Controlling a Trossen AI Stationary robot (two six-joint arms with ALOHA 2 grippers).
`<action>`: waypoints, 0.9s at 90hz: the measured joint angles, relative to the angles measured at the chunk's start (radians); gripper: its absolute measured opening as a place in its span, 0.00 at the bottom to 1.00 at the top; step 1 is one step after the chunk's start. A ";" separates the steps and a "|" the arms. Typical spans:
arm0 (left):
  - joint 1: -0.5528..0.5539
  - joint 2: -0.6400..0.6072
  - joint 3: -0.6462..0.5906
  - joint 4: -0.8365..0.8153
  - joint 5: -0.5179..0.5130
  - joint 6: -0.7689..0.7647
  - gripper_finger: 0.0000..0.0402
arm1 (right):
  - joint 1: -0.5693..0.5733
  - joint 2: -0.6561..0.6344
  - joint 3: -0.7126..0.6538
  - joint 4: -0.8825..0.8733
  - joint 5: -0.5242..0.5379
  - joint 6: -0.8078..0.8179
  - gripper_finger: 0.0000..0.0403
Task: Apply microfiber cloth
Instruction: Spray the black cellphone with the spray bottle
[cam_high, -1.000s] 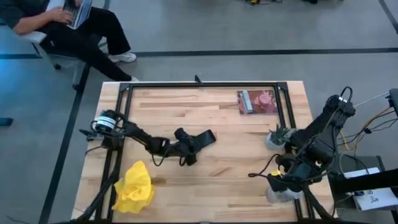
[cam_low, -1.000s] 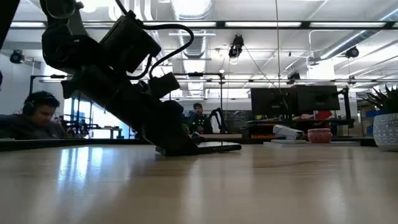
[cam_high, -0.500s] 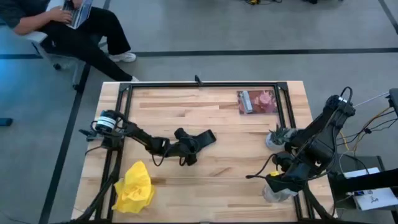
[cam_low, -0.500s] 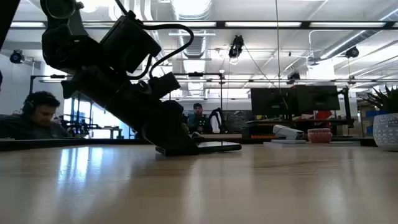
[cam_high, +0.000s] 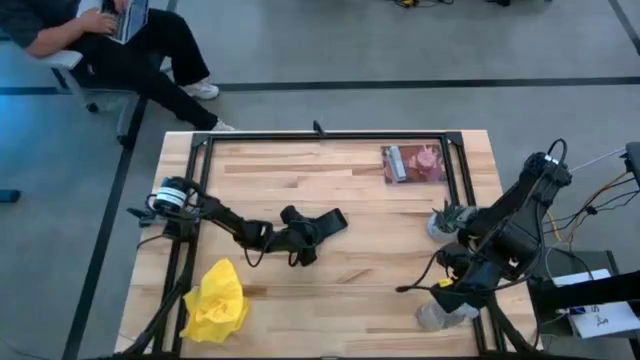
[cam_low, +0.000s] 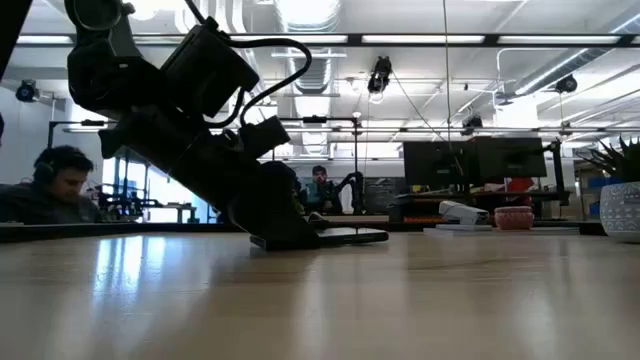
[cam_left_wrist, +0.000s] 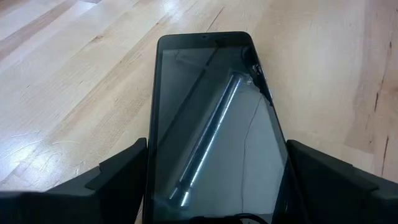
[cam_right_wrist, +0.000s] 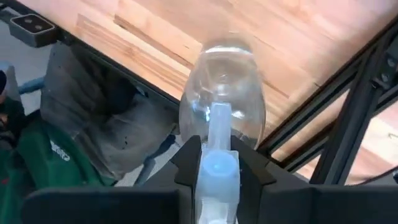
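Note:
A bright yellow microfiber cloth (cam_high: 215, 300) lies crumpled on the table's near left part, with no gripper near it. A black phone (cam_left_wrist: 214, 124) lies flat at the table's middle. My left gripper (cam_high: 305, 237) lies low over its near left end, with a finger along each long side. A clear spray bottle (cam_high: 435, 317) sits at the near right, held by my right gripper (cam_high: 455, 297). In the right wrist view the bottle's body (cam_right_wrist: 222, 99) points away from the fingers. My left gripper holds the phone across its width, one finger on each long edge (cam_left_wrist: 149, 186) near one end. The fingers come in low and slanting from the table's left, and the phone stays flat on the wood (cam_low: 340, 237). My right gripper pinches the bottle's white spray head (cam_right_wrist: 216, 167) between its two fingers (cam_right_wrist: 186, 163). The fingers lie along the bottle, whose clear body sticks out beyond the tips. Whether the bottle rests on the table, I cannot tell.
A small potted plant (cam_high: 446, 220) stands just beyond the right gripper. A pink and red packet (cam_high: 414, 163) lies at the far right. A black frame (cam_high: 320, 138) runs along the table's edges. A seated person (cam_high: 120, 40) works beyond the far left corner.
My right gripper has shifted a little toward the table's near edge. The spray bottle has moved with it toward the near left.

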 joint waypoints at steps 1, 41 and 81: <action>0.000 0.000 0.000 0.000 0.000 0.000 0.82 | -0.001 0.000 0.000 -0.004 0.002 -0.002 0.09; 0.001 0.000 0.000 0.000 0.000 0.000 0.82 | -0.119 0.008 0.035 -0.061 0.145 -0.232 0.09; 0.005 -0.001 0.000 0.001 -0.005 0.015 0.82 | -0.357 0.078 0.105 -0.073 0.306 -0.820 0.09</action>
